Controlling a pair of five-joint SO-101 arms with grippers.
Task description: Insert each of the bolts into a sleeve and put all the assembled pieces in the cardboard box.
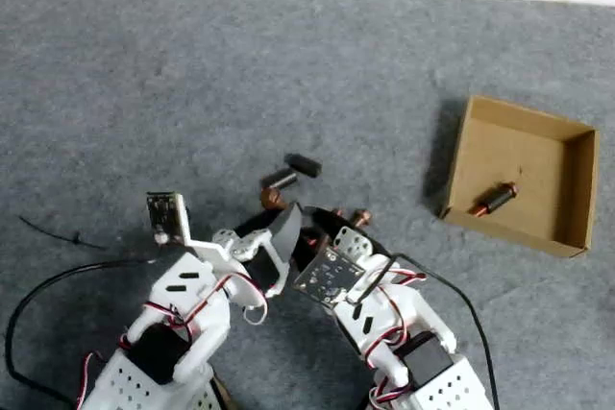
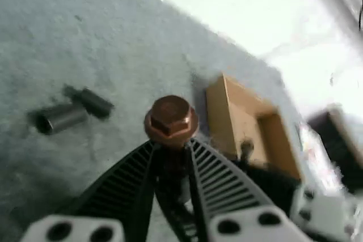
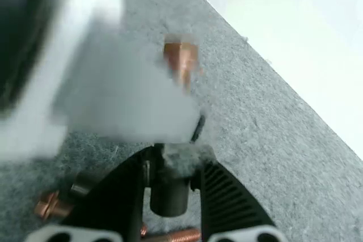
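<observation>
My left gripper (image 2: 171, 144) is shut on a copper bolt (image 2: 171, 118), its hex head standing out past the fingertips; in the high view that bolt (image 1: 272, 198) is held well above the carpet. My right gripper (image 3: 170, 165) is shut on a dark sleeve (image 3: 168, 190), close beside the left gripper (image 1: 276, 210). The held bolt (image 3: 180, 59) shows beyond the blurred left arm. Two loose sleeves (image 1: 279, 179) (image 1: 304, 165) lie just past the grippers. The cardboard box (image 1: 480, 118) at the right holds one assembled piece (image 1: 494, 199).
Loose copper bolts lie near the right gripper, one (image 1: 360, 217) in the high view and others (image 3: 48, 205) (image 3: 177, 234) on the grey carpet. A black cable (image 1: 53, 234) trails at the left. Open carpet spreads between the arms and the box (image 2: 249, 123).
</observation>
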